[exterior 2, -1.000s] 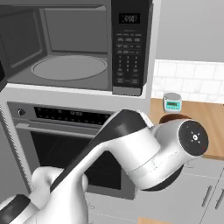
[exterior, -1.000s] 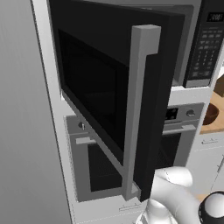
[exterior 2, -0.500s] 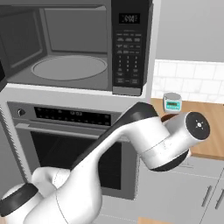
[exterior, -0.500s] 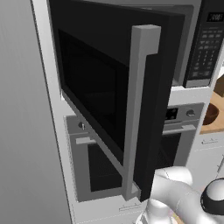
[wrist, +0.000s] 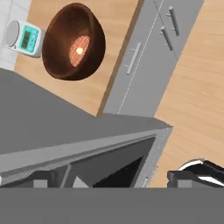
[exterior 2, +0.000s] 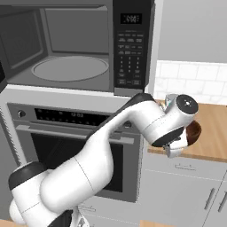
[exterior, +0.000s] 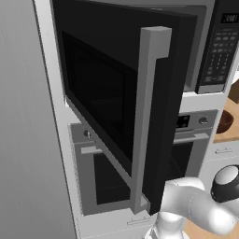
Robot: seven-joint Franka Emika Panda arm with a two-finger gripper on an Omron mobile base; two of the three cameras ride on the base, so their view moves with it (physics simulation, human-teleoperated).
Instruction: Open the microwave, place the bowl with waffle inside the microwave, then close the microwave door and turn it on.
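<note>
The bowl (wrist: pixel 75 41), with the waffle (wrist: pixel 79 50) inside, is seen at upper left of the hand view on the wooden counter (wrist: pixel 116 43), beside a small scale (wrist: pixel 24 38). The microwave door (exterior: pixel 126 107) is swung open, the cavity (exterior 2: pixel 66 57) exposed. The gripper (wrist: pixel 111 180) fingers are spread, grasping nothing.

Nothing is reading clearly here. The microwave (exterior 2: pixel 80 48) is showing a small display (exterior 2: pixel 131 18) at the top of its keypad strip (exterior 2: pixel 130 53), but the digits and key labels are blurring out. The little scale (wrist: pixel 24 37) on the counter (wrist: pixel 109 48) is showing a teal screen, unreadable too.
</note>
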